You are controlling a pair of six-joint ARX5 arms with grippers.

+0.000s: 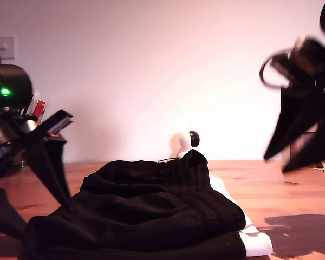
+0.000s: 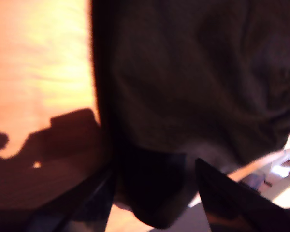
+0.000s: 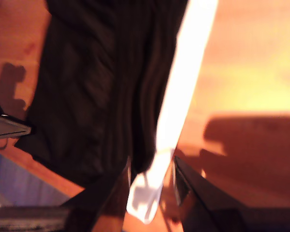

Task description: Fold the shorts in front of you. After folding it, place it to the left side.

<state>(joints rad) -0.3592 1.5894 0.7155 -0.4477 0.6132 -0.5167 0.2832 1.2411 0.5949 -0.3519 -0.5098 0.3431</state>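
First arm: at the exterior view's left, reaching down at about 8 o'clock from the garment; my first gripper (image 1: 30, 189) has its black fingers spread, tips at the cloth's near edge, pinching nothing that I can see.

Second arm: raised at the exterior view's right, about 2 o'clock from the garment, clear of the table; my second gripper (image 1: 292, 149) points downward with its fingers apart and nothing between them.

Garment: the soft, matte black fabric shorts (image 1: 151, 211) lie folded in a wrinkled stack on the brown wooden table (image 1: 281, 187), at the middle of the exterior view.

Long axis: runs from the near edge at 7 o'clock away toward 1 o'clock.

White layer: a white strip of cloth (image 1: 254, 238) shows along the stack's edge at 4 o'clock.

Background: a plain pale wall (image 1: 151, 65).
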